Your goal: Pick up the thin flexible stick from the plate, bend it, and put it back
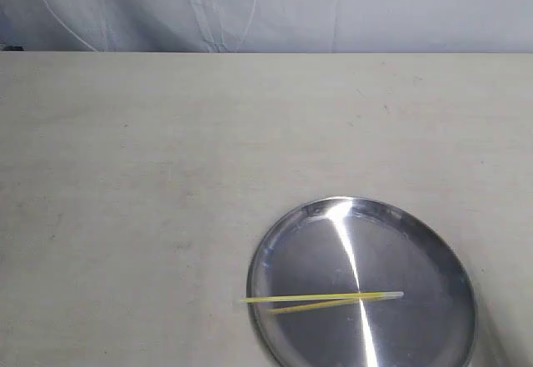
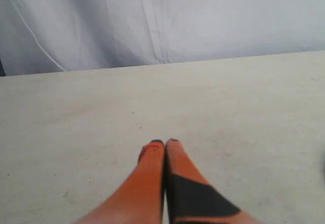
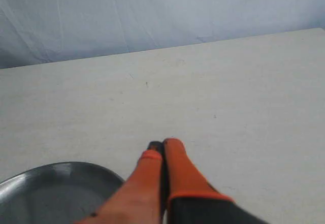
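The thin yellow-green stick lies nearly level across the near half of the shiny silver plate, its pale tip toward the right and its other end poking just past the plate's left rim. A fainter yellow line under it is its reflection. Neither arm shows in the exterior view. In the left wrist view my left gripper is shut, orange fingers pressed together over bare table, holding nothing. In the right wrist view my right gripper is also shut and empty, with the plate's rim beside its fingers.
A pale beige table fills the scene, ending at a straight far edge in front of a wrinkled white-blue cloth backdrop. The plate sits near the table's front right.
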Tool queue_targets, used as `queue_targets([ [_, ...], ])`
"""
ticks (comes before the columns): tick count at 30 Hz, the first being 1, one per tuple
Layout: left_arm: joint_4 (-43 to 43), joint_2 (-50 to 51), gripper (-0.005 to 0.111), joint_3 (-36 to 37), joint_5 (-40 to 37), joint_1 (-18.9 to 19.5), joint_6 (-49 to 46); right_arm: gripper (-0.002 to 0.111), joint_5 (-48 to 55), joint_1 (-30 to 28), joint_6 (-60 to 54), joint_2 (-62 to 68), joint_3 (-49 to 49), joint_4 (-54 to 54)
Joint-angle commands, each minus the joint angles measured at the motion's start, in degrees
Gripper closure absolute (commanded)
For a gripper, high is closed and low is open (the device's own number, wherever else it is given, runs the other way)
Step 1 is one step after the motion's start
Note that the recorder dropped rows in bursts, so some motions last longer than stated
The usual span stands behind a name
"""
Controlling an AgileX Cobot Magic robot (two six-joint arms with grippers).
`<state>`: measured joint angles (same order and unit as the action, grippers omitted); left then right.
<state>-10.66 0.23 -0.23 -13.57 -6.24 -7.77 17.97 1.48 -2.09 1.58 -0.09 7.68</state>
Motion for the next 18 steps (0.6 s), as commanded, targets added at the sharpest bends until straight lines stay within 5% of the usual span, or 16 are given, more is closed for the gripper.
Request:
queue_targets([
  [1,-0.4,-0.2,0.107,0.2,0.4,-1.4,-0.1,0.109,-0.6,-0.4,-0.3,-0.4,0.1,0.0],
  [6,-0.4,-0.2,0.107,0.2,0.4,-3.1,-0.1,0.109,-7.6,-0.4,-0.6,-0.4,0.1,2.7],
  [12,-0.4,-0.2,0.107,0.2,0.4,-4.2,-0.1,0.109,-23.1,-0.4,7.8,-0.4,0.1,33.3],
  [18,-0.4,-0.2,0.107,0.2,0.4,-4.2,-0.1,0.109,-18.7,-0.4,11.3,-0.4,-0.6,44.6],
])
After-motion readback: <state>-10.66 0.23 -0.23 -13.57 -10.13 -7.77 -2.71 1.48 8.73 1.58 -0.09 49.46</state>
